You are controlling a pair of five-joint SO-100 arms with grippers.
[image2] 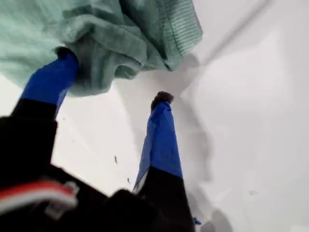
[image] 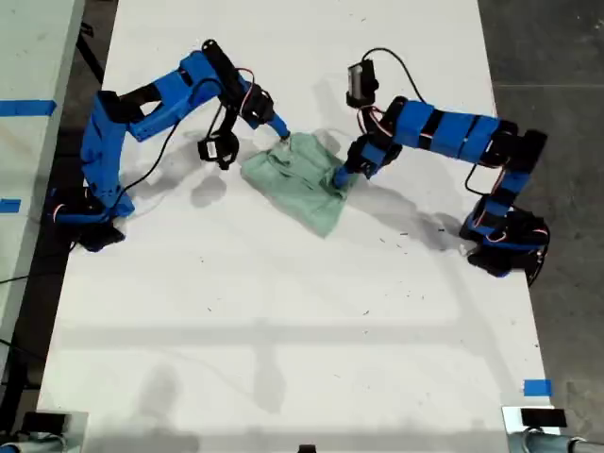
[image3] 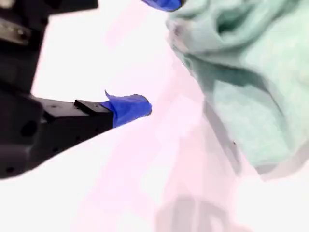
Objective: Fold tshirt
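In the exterior view the tshirt [image: 304, 177] lies crumpled on the white table [image: 283, 321], a little above the middle of the picture, and its long axis runs from about 10 o'clock to 4 o'clock. One arm comes in from the exterior view's left and its tip [image: 280, 131] touches the cloth at the 11 o'clock edge; another arm comes from the exterior view's right and its tip [image: 345, 176] meets the cloth at the 3 o'clock edge. Both are equally near, one at each side of the bundle, but I cannot say from this view which arm is first or second. In the first wrist view my first gripper [image2: 112, 77] stands spread: one blue finger [image2: 50, 79] is pushed under a thick fold of the tshirt [image2: 106, 34], the other finger [image2: 161, 140] stands free on the bare table, so nothing is pinched yet. The ribbed hem hangs just beyond the free finger. In the second wrist view my second gripper [image3: 152, 55] is also spread and empty; the tshirt [image3: 251, 87] lies just beside the gap, toward the far finger [image3: 164, 4]. I judge that both open grippers are to draw back next and leave the cloth lying as it is
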